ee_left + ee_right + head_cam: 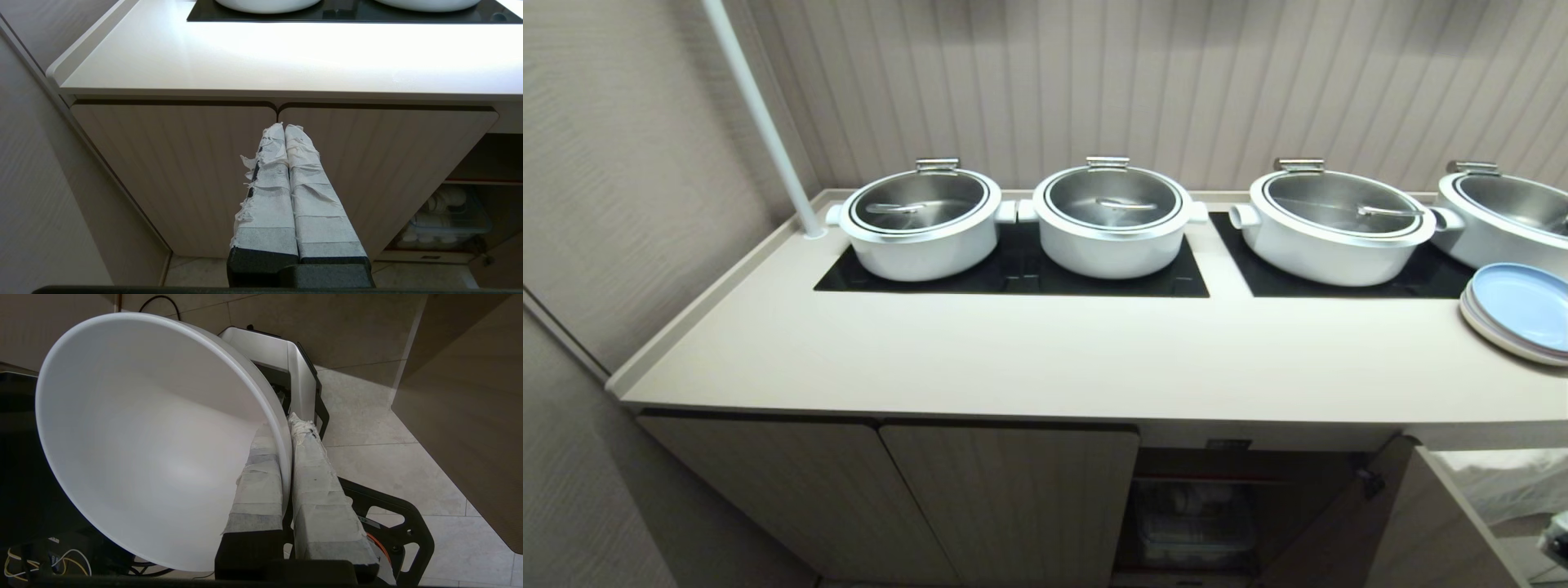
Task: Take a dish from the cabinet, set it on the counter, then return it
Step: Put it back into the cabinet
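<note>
Cream-beige bench [1045,359] fills the middle of the head view, bare in front of the pots; below it, at lower right, the cabinet [1225,506] stands open. The right gripper [288,433] holds the dish [155,441] low over the floor, jaws pinched on its rim, bowl tilted on edge. The left gripper [284,128], jaws together, idles before the shut doors.

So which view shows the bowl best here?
The right wrist view: the bowl fills it, its rim pinched by the right tool, held above the floor. The head and left wrist views do not show this bowl at all.
</note>
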